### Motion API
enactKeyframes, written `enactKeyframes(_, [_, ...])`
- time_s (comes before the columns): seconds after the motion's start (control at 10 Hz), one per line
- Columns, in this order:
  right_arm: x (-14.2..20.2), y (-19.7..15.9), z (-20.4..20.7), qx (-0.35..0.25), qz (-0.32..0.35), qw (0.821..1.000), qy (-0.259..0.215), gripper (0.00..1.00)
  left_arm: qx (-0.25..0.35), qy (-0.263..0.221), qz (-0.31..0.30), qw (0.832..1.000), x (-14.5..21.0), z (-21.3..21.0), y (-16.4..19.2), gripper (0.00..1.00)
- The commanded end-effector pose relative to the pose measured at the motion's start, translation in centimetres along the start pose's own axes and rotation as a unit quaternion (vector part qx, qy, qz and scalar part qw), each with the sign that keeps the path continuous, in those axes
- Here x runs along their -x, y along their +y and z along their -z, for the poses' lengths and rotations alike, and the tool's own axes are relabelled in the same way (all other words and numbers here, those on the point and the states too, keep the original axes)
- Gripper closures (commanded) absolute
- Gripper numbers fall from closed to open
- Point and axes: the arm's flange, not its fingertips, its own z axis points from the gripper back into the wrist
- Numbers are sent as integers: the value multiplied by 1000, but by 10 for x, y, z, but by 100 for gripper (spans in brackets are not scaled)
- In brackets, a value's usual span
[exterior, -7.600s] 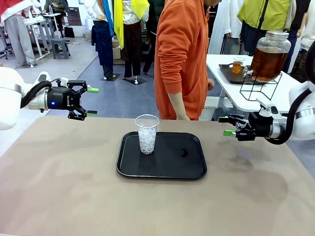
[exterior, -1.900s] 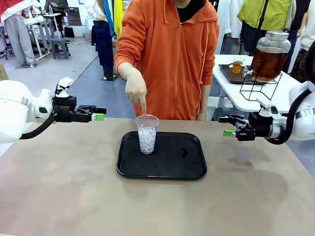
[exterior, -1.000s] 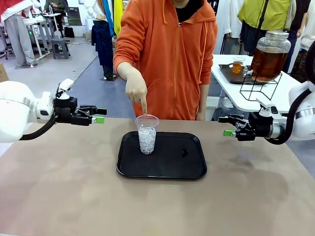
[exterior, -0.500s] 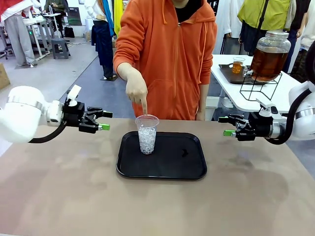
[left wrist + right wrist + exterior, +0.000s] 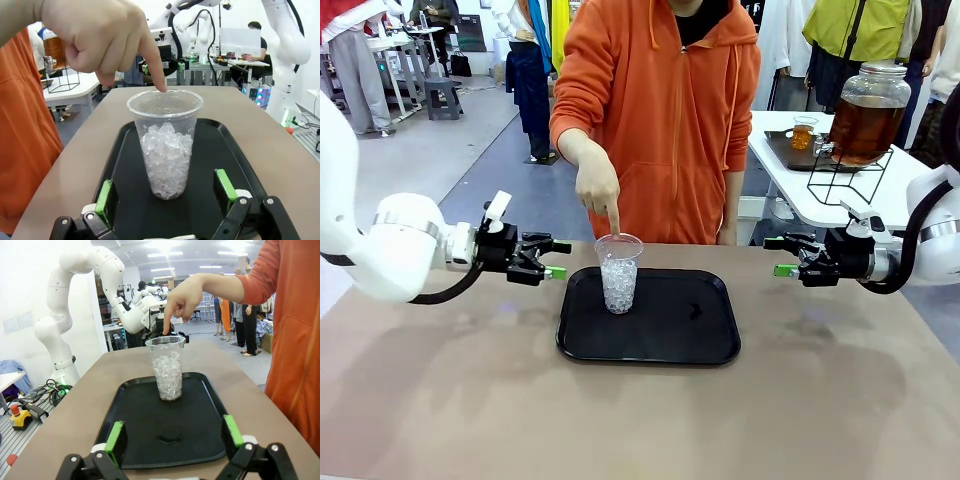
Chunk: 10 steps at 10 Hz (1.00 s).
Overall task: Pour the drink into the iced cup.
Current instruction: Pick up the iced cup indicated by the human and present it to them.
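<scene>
The iced cup [image 5: 619, 272], clear plastic and a little over half full of ice, stands upright on a black tray [image 5: 670, 335] in the middle of the brown bench [image 5: 460, 390]. It sits toward the tray's 10 o'clock corner. A person in an orange hoodie stands at the far side, and the person's hand [image 5: 594, 183] points down from 12 o'clock, index fingertip on the cup's rim.

The left gripper [image 5: 558, 259] hangs at the cup's 9 o'clock, level with its upper half, at the tray's left edge. Its fingers are spread apart and hold nothing. The green pads point toward the cup and stop short of it, with a clear gap between. In the left wrist view the cup stands straight ahead, centred between the two pads.

The right gripper [image 5: 778, 256] hovers off the tray's 3 o'clock side, well apart from the cup, its fingers likewise spread and holding nothing. In its wrist view the cup stands at the tray's far end, at 12 o'clock.

The drink [image 5: 863, 125], an amber-brown liquid, fills a large lidded glass jar [image 5: 871, 82] on a black wire stand [image 5: 845, 178]. This rests on a white side table [image 5: 790, 190] at 2 o'clock behind the bench, far from both grippers.
</scene>
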Motion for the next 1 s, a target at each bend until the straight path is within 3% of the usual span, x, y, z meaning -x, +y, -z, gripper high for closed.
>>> enactKeyframes(0.0, [-3, -1, 2, 0, 2, 1000, -2, 0, 0, -10, 0, 1000, 2, 13, 6, 0])
enactKeyframes(0.4, [-3, -1, 2, 0, 2, 1000, -2, 0, -3, -16, -7, 1000, 9, 35, 8, 0])
enactKeyframes(0.9, [-3, -1, 2, 0, 2, 1000, -2, 0, 7, -9, -8, 1000, 10, 32, 4, 0])
